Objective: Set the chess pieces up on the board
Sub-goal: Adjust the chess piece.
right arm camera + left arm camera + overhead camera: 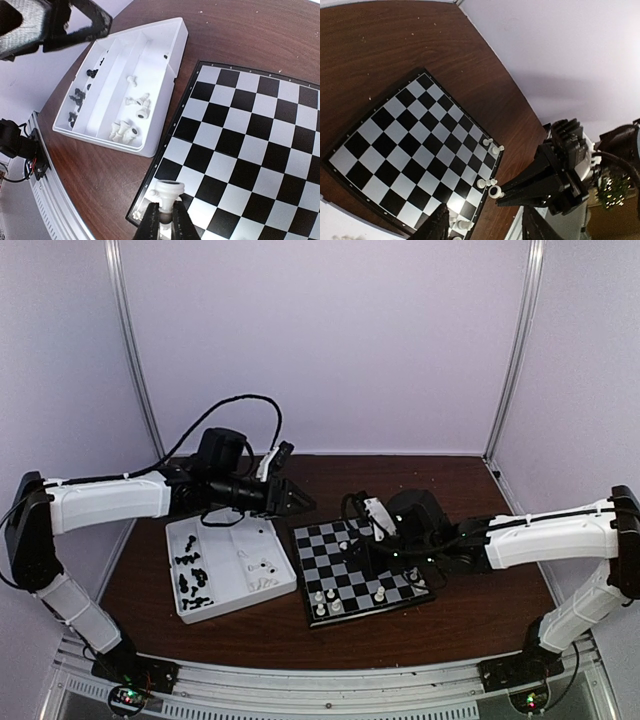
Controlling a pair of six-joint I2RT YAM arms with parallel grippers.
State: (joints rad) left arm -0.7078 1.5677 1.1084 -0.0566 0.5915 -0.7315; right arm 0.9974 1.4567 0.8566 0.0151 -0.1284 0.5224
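One white piece is pinched in the right fingers, which are closed narrow around its upper part, with its round base sticking out past the fingertips. It hangs above the board, on the side that faces the near edge of the worktop. A few white pieces stand along that near row, and this is where trouble looks likeliest. The fingers are bulky beside such small figures, so a descent slightly off line could tip a neighbour or push it off its square. The grip looks slight and sits on a smooth, narrow part, so the piece may twist or slip as it goes down. A release from too high would probably topple it, and it could also land across two squares.

The left fingers hang parted with nothing between them, just beyond the far corner of the tray and near the board's far-left corner. The two sets of fingers are close together, so a reach across the board by either could bring them into contact. In the tray, black pieces and loose white pieces lie jumbled on their sides, which should make clean single grasps awkward.

How high the held piece is above the squares cannot be judged, nor which square lies beneath it. The right wrist view cuts off the finger bases and hides the row under them. I cannot tell what kind of piece it is, and the overhead view is too coarse to name the standing ones.
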